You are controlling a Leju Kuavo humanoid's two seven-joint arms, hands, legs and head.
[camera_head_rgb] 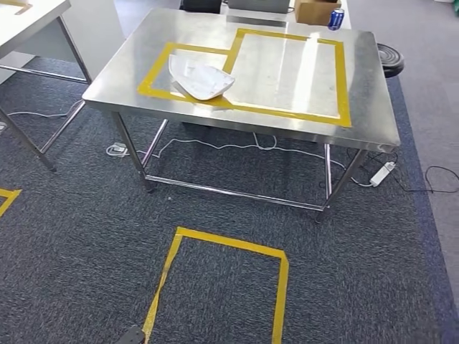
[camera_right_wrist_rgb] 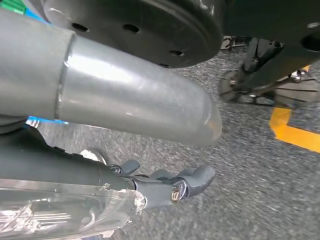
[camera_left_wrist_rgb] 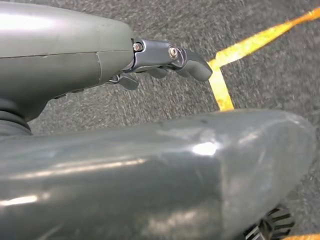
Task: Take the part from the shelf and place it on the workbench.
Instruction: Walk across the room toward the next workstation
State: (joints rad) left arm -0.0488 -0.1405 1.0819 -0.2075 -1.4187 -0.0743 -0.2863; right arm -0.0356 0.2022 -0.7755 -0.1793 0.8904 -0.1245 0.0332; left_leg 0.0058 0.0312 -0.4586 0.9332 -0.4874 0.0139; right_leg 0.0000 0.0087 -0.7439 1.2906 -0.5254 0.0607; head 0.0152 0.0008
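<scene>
You see the white part [camera_head_rgb: 201, 77] lying on the steel workbench [camera_head_rgb: 368, 107], straddling the yellow tape outline [camera_head_rgb: 341, 82] near its left corner. Your left hand [camera_left_wrist_rgb: 166, 62] hangs over grey carpet [camera_head_rgb: 81, 236], fingers extended, holding nothing; your right hand [camera_right_wrist_rgb: 177, 182] likewise, fingers apart, empty

Part [camera_head_rgb: 201, 77] on workbench [camera_head_rgb: 374, 115], left of centre. Box [camera_head_rgb: 315, 11] and can [camera_head_rgb: 336, 18] behind, upper right. Taped floor square [camera_head_rgb: 281, 276] below, frame bottom centre.
</scene>
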